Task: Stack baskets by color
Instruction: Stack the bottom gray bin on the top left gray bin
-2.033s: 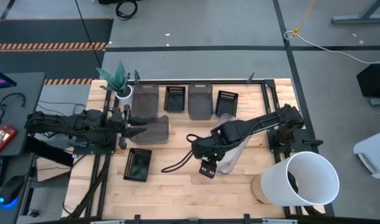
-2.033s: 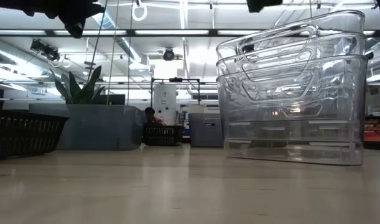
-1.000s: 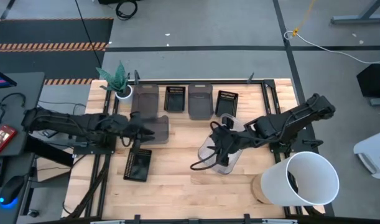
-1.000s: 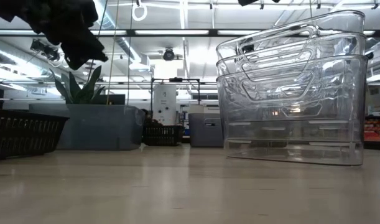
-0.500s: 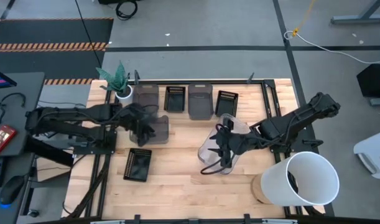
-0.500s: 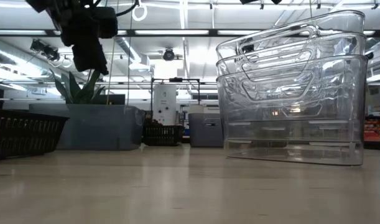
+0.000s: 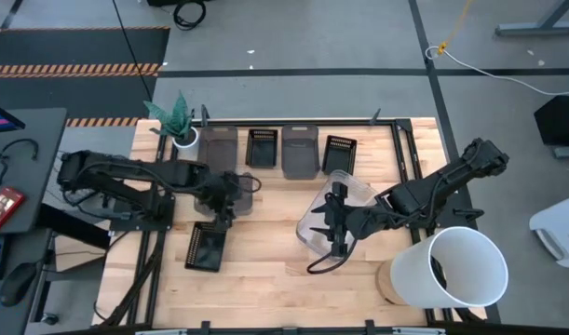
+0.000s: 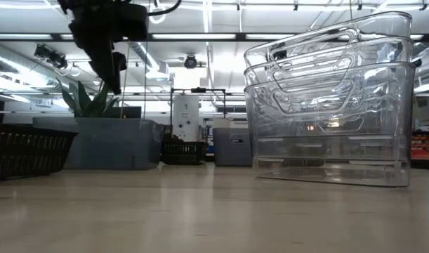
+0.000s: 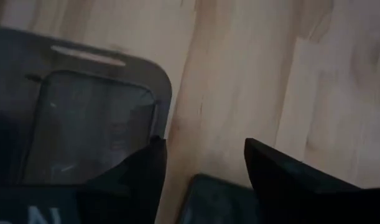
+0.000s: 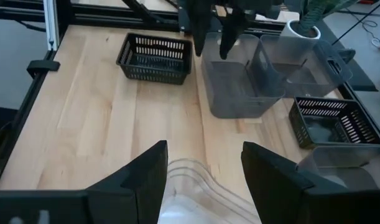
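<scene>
Three clear baskets (image 7: 323,221) (image 8: 330,105) stand nested on their bottom, right of the table's middle. My right gripper (image 7: 338,233) (image 10: 205,180) hovers open over the stack, with the top clear rim (image 10: 190,177) showing between its fingers. A smoky grey basket (image 7: 236,189) (image 9: 84,124) stands left of the middle, and a black slotted basket (image 7: 207,246) lies nearer the front. My left gripper (image 7: 223,207) (image 9: 202,174) (image 8: 105,49) is open and points steeply down above the grey basket's near right corner, well above the table.
Along the far edge stand two grey baskets (image 7: 219,144) (image 7: 300,151) and two black ones (image 7: 262,147) (image 7: 339,154). A potted plant (image 7: 179,126) is at the far left corner. A big white bucket (image 7: 459,268) stands at the near right. Bare wood lies at the table's front middle.
My left gripper has come down and gone mainly toward the table's front edge, from the grey basket's left side to over its near right corner, and has tipped from nearly level to steeply down. My right arm has shifted a little over the clear stack. No basket has moved.
</scene>
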`<state>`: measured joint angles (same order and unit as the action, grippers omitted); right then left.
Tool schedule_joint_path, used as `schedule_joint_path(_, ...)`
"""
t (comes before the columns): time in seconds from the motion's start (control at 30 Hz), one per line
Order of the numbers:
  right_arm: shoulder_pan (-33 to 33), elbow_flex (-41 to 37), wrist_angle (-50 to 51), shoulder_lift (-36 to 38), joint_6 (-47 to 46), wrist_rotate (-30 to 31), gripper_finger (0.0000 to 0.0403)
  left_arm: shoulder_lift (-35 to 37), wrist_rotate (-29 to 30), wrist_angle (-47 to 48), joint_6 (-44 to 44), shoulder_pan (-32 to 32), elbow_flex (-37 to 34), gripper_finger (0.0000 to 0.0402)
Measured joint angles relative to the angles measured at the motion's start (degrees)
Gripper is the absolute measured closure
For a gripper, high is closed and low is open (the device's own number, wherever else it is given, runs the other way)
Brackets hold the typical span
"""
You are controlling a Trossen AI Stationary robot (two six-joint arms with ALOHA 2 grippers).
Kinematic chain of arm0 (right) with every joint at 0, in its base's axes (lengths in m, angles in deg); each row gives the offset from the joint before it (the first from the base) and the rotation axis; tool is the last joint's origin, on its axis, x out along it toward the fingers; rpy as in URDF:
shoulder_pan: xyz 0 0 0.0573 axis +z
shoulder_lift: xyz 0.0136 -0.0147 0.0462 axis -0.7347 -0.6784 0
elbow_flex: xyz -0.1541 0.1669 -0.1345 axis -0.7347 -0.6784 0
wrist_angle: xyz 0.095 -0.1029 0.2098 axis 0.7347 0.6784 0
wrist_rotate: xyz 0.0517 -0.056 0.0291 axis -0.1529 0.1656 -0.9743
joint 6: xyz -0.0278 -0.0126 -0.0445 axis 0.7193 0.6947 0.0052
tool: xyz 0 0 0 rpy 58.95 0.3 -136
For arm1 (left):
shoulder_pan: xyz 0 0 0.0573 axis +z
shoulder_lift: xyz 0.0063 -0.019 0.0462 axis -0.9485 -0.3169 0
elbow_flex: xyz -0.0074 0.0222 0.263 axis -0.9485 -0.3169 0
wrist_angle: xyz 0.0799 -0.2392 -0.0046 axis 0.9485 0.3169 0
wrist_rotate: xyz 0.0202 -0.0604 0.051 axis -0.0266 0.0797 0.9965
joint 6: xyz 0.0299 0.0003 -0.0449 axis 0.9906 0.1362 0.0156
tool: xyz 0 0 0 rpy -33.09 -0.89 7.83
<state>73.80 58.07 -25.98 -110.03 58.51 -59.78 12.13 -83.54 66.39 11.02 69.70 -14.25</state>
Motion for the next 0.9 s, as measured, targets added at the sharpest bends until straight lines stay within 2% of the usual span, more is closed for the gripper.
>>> schedule_joint_path(0.13, 0.0, 0.0, -0.2, 0.0, -0.4, 0.0, 0.0193, -3.4, 3.9, -2.2, -5.6, 1.1, 1.9, 0.0189)
schedule_joint_path(0.23, 0.0, 0.0, -0.4, 0.0, -0.2, 0.0, 0.0193, -5.3, 4.2, -2.7, -11.7, 2.6, 2.9, 0.0208)
schedule_joint_path(0.4, 0.0, 0.0, -0.2, 0.0, 3.5, 0.6, 0.0193, -8.7, 4.5, -4.2, -16.8, 5.0, 2.9, 0.0228)
schedule_joint_path(0.67, 0.3, 0.0, 0.4, 0.2, 6.2, 7.8, 0.0192, -14.3, 3.4, -7.4, -24.8, 7.2, 3.0, 0.0217)
schedule_joint_path(0.9, 2.0, 0.0, 3.1, 0.7, 7.5, 9.5, 0.0192, -17.7, 5.0, -7.5, -28.6, 7.2, 4.3, 0.0218)
